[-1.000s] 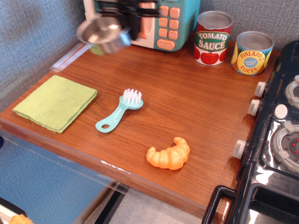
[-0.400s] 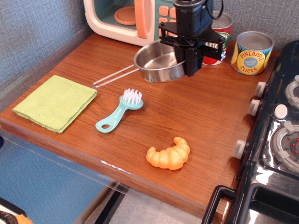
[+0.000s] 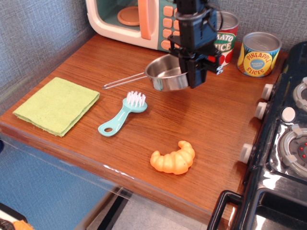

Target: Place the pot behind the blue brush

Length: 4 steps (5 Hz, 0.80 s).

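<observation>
Before cans (image 3: 259, 53) reading "PINEAPPLE SLICES" (and "SAUCE"), the gripper (image 3: 194, 76) clamps the pot (image 3: 165, 75) rim.

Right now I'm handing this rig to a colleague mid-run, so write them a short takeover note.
Gripper: the jaws are shut on the right rim of the pot, arm coming down from above.
Pot: behind and to the right of the blue brush, in front of the toy microwave, its wire handle pointing left. Its base is clear of the table.
Brush: lies flat, bristles toward the pot, apart from it.
Done: pot grasped and brought behind the brush.
Left: set it down, open the jaws, pull the arm away.
</observation>
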Tool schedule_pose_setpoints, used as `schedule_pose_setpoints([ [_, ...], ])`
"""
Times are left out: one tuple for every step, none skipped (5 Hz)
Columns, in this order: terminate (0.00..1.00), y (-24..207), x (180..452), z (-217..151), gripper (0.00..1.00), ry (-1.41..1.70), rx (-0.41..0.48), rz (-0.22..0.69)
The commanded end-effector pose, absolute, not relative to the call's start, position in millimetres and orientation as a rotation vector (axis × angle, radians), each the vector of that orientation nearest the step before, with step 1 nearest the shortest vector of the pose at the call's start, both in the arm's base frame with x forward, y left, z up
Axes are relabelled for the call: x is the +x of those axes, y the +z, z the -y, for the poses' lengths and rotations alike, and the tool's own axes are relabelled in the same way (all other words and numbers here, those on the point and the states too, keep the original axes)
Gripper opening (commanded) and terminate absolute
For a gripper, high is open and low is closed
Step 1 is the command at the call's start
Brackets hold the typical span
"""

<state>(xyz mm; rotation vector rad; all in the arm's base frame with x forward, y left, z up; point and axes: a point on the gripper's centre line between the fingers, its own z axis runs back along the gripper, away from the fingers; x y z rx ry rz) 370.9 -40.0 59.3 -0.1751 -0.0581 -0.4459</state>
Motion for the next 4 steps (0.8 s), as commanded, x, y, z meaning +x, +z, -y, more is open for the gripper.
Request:
schedule_pose_setpoints([
  [0.0, 57, 397, 12, 0.0, -0.497, -0.113, 0.078],
  [0.0, 46, 403, 5, 0.0, -0.504, -0.091, 0.058],
  [0.0, 39, 402, 2, 0.0, -0.502, -0.087, 0.031],
  [0.0, 49, 396, 1, 1.0, -0.505, -0.095, 0.056],
])
